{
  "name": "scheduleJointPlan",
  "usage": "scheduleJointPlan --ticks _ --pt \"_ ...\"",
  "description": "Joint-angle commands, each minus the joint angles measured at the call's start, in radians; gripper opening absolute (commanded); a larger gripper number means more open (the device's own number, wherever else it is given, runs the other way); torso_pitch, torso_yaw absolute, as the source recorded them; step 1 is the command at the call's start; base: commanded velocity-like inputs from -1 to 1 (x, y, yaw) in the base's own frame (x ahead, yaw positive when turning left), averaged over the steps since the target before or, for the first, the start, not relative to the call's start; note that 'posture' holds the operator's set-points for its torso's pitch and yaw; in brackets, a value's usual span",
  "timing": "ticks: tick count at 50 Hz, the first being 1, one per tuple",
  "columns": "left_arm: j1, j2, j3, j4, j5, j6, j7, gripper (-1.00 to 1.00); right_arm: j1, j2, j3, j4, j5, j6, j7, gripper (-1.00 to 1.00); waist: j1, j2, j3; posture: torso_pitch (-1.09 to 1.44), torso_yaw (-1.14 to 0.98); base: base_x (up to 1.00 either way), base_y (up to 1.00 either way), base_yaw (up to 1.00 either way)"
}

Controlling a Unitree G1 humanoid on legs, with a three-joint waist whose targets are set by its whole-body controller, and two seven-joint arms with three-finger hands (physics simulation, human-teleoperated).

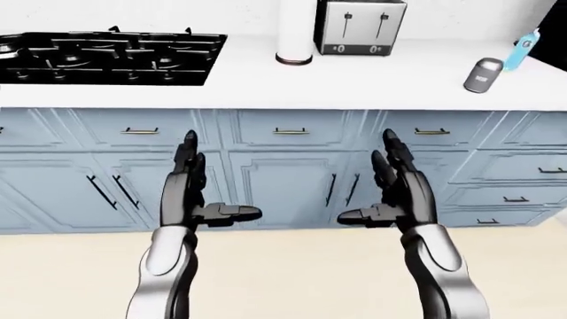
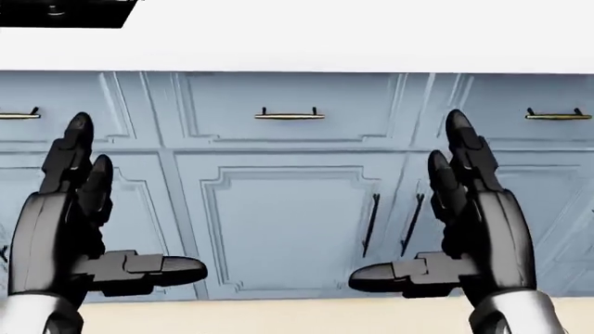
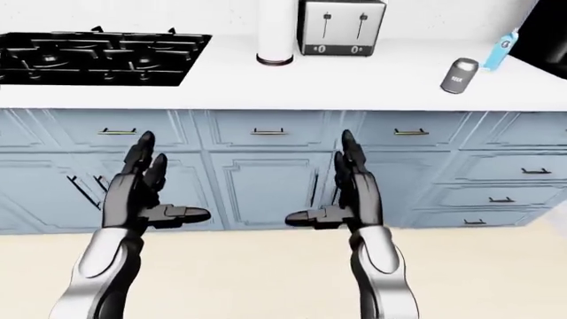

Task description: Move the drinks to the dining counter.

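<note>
Right now both of my hands are raised before the blue cupboards (image 2: 278,223), palms facing each other and holding nothing. My left hand (image 1: 191,196) is spread wide, fingers pointing up and thumb jutting inward; my right hand (image 1: 397,193) mirrors it, equally wide. Above them the white table (image 1: 354,83) carries the drinks near its right end: a grey can (image 1: 483,74) stands close to the near edge, and a blue bottle (image 1: 521,49) stands just beyond it, toward the right corner. Along the far edge sit a toaster (image 1: 359,26) and a white roll (image 1: 295,32); a black stove (image 1: 111,56) fills the left end.
</note>
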Motion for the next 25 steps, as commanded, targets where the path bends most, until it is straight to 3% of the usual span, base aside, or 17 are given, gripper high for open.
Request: scheduleJointPlan --ticks 1,4,5,6,7,8,9,11,14,16,17,18,19,21,22,23,25 --pt "-0.027 -0.007 -0.016 -0.057 -0.015 -0.025 0.003 1.0 -0.013 -0.009 -0.02 -0.018 0.004 -0.034 -0.002 1.0 -0.006 0.002 -0.017 0.0 0.0 0.0 -1.0 0.0" --pt "-0.025 -0.009 -0.028 -0.045 -0.013 -0.04 0.007 1.0 -0.003 -0.006 -0.026 -0.004 0.021 -0.044 0.002 1.0 0.0 -0.076 -0.044 0.0 0.0 0.0 -1.0 0.0" --pt "-0.025 -0.008 -0.028 -0.054 -0.014 -0.032 0.007 1.0 0.001 -0.007 -0.023 -0.016 0.022 -0.039 0.003 1.0 -0.028 -0.064 -0.031 0.0 0.0 0.0 -1.0 0.0" --pt "-0.024 -0.007 -0.029 -0.064 -0.014 -0.025 0.007 1.0 -0.002 -0.007 -0.023 -0.015 0.022 -0.04 0.001 1.0 -0.019 -0.063 -0.016 0.0 0.0 0.0 -1.0 0.0" --pt "-0.022 -0.006 -0.025 -0.08 -0.018 -0.014 0.007 1.0 -0.005 -0.007 -0.024 -0.006 0.021 -0.046 -0.001 1.0 -0.055 -0.04 -0.035 0.0 0.0 0.0 0.0 -1.0" --pt "-0.018 -0.007 -0.024 -0.084 -0.02 -0.015 0.006 1.0 -0.003 -0.005 -0.024 -0.011 0.029 -0.044 0.001 1.0 -0.042 -0.07 -0.045 0.0 0.0 0.0 0.0 -1.0" --pt "-0.016 -0.007 -0.024 -0.087 -0.02 -0.017 0.006 1.0 0.0 -0.005 -0.021 -0.013 0.029 -0.045 0.001 1.0 -0.053 -0.072 -0.037 0.0 0.0 0.0 0.0 -1.0" --pt "-0.017 -0.007 -0.021 -0.092 -0.023 -0.011 0.007 1.0 0.003 -0.006 -0.021 -0.026 0.032 -0.036 0.001 1.0 -0.068 -0.043 -0.014 0.0 0.0 0.0 0.0 -1.0" --pt "-0.007 -0.01 -0.024 -0.088 -0.026 -0.024 0.006 1.0 0.003 -0.007 -0.018 -0.028 0.032 -0.036 0.004 1.0 -0.079 0.003 -0.005 0.0 0.0 0.0 0.0 -1.0" --pt "-0.002 -0.01 -0.023 -0.091 -0.029 -0.026 0.005 1.0 0.003 -0.007 -0.016 -0.03 0.029 -0.033 0.003 1.0 -0.071 0.04 -0.019 0.0 0.0 0.0 0.0 -1.0" --pt "0.0 -0.008 -0.02 -0.099 -0.031 -0.021 0.004 1.0 0.004 -0.007 -0.017 -0.041 0.032 -0.024 0.003 1.0 -0.042 0.078 -0.026 0.0 0.0 0.0 0.0 -1.0" --pt "0.0 -0.007 -0.017 -0.113 -0.034 -0.008 0.005 1.0 0.005 -0.008 -0.016 -0.042 0.03 -0.023 0.005 1.0 -0.016 0.084 -0.048 0.0 0.0 0.0 0.0 -1.0" --pt "-0.001 -0.006 -0.016 -0.119 -0.036 -0.004 0.004 1.0 0.005 -0.007 -0.017 -0.041 0.03 -0.025 0.005 1.0 -0.026 0.035 -0.016 0.0 0.0 0.0 0.0 -1.0" --pt "0.0 -0.007 -0.017 -0.124 -0.036 -0.001 0.005 1.0 0.01 -0.009 -0.004 -0.039 0.008 -0.034 0.005 1.0 0.015 0.028 -0.033 0.0 0.0 0.0 -0.5 -0.5" --pt "0.003 -0.009 -0.019 -0.123 -0.038 -0.003 0.004 1.0 0.013 -0.005 0.0 -0.032 0.006 -0.037 0.01 1.0 -0.022 0.077 -0.03 0.0 0.0 0.0 -0.48 0.0" --pt "0.006 -0.009 -0.02 -0.122 -0.038 -0.006 0.003 1.0 0.015 -0.004 0.007 -0.024 -0.002 -0.043 0.014 1.0 -0.008 0.045 -0.043 0.0 0.0 0.0 -0.4 0.0" --pt "0.008 -0.007 -0.013 -0.123 -0.041 -0.007 0.001 1.0 0.017 0.0 0.013 -0.021 -0.01 -0.051 0.018 1.0 -0.036 -0.037 -0.042 0.0 0.0 0.12 -0.71 0.0"
